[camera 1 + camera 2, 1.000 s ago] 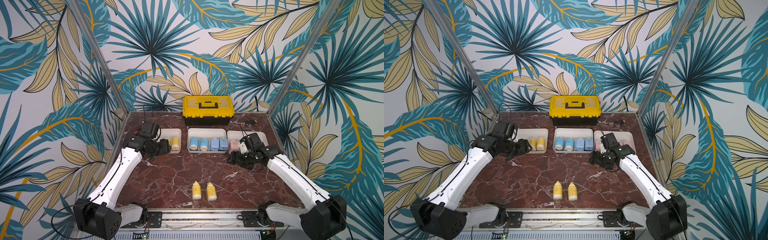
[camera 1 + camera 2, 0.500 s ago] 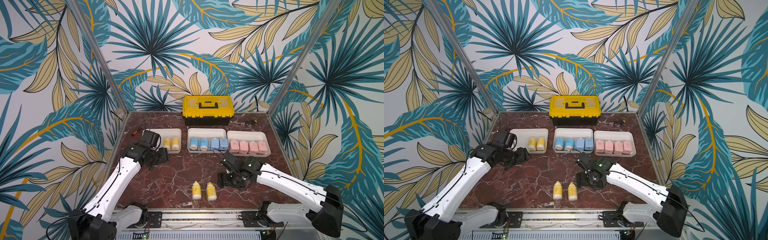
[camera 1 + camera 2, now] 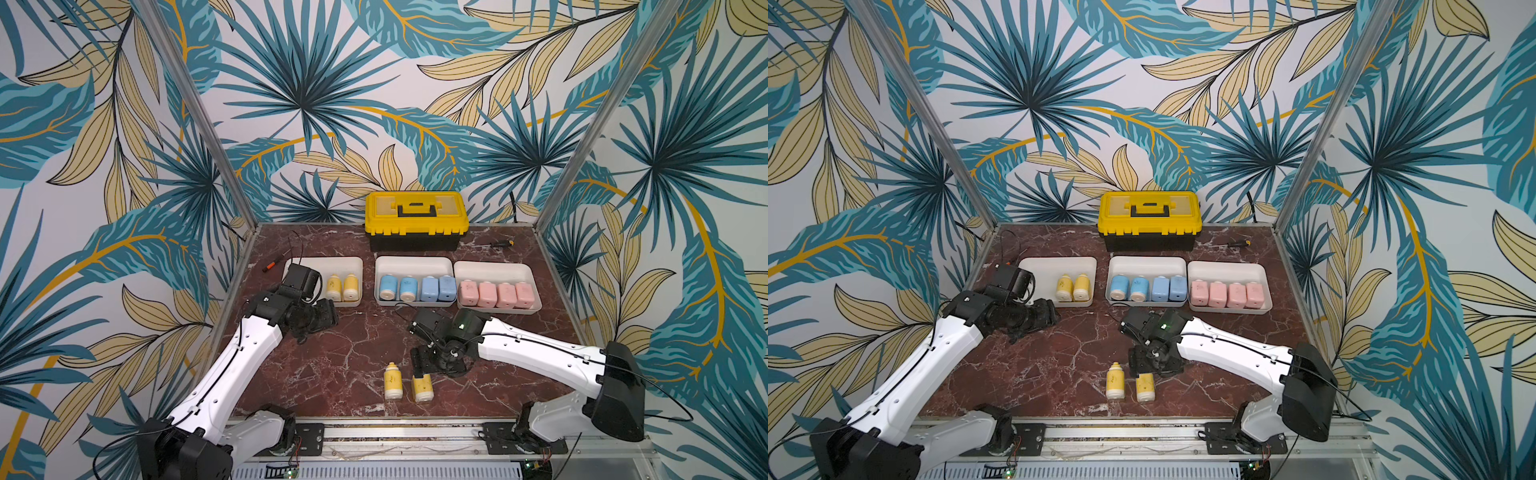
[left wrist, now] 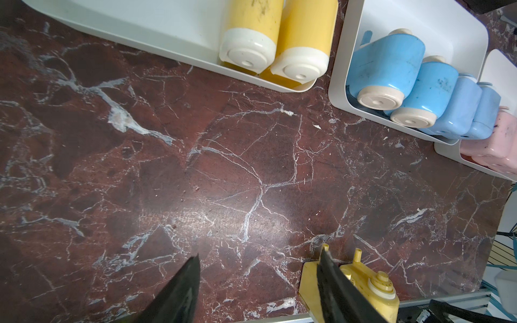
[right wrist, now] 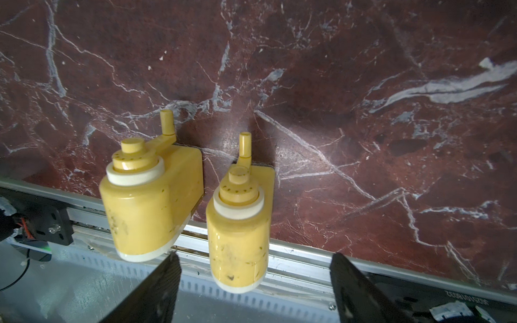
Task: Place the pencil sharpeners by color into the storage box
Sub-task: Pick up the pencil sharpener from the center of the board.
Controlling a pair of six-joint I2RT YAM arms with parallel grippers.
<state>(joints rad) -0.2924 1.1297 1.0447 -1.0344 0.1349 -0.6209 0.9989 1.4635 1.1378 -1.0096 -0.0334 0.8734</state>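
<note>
While the left gripper [image 4: 260, 251] hangs over bare table [image 4: 251, 173] just in front of the left tray [image 3: 336, 264], its two fingers [image 4: 181, 288] stand apart with nothing between them. That tray, the first of three white trays that make up the storage box, holds two yellow sharpeners [image 3: 333, 286] lying side by side at its right end. Next along, the middle tray [image 3: 415, 262] carries four blue sharpeners [image 3: 429, 288] in a row, and behind it one yellow-and-black toolbox [image 3: 415, 226] sits against the back wall. Near the front edge of the table, well apart from all three trays, two loose yellow sharpeners [image 3: 392, 380] lie side by side with their caps toward the back, which makes four yellow ones counted, two boxed and two not. Just behind the right-hand one of that pair is the right gripper [image 5: 256, 256], spread wide and gripping nothing; in the right wrist view that sharpener lies in line with the gap between the fingers [image 5: 162, 288], and it looks untouched, though the angle leaves that uncertain. Furthest right, the right tray [image 3: 494, 268] holds four pink sharpeners [image 3: 486, 294] in a row, touching one another
</note>
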